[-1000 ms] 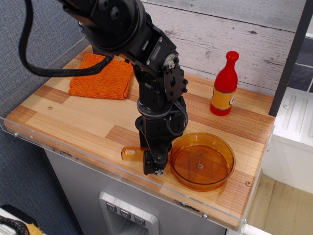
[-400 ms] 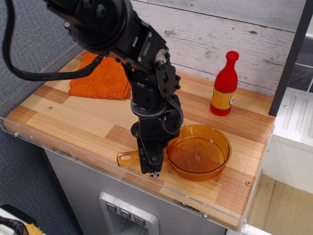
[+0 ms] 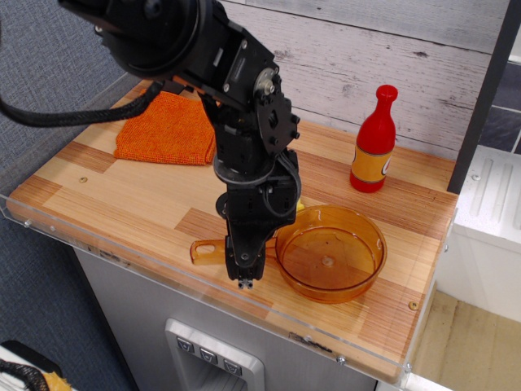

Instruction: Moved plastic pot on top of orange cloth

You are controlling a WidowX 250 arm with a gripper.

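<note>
On wooden counter (image 3: 122,195), gripper (image 3: 244,275) clamped on pot (image 3: 330,252) by its handle, bowl seemingly raised slightly, likely for carrying to cloth (image 3: 167,129) well apart at back-left.

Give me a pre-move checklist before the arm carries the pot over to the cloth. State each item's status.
1. Grip on the plastic pot: cannot tell. The gripper sits over the handle, but the arm hides whether its fingers are shut on it.
2. Pot upright: ok, bowl level and nothing visible inside.
3. Orange cloth free to receive the pot: ok on the visible part; the arm covers its right edge.
4. Path from pot to cloth: not clearly free, a yellow object shows just behind the pot, partly hidden by the arm.
5. Red bottle out of the way: ok, it stands upright behind the pot, away from the route.
</note>
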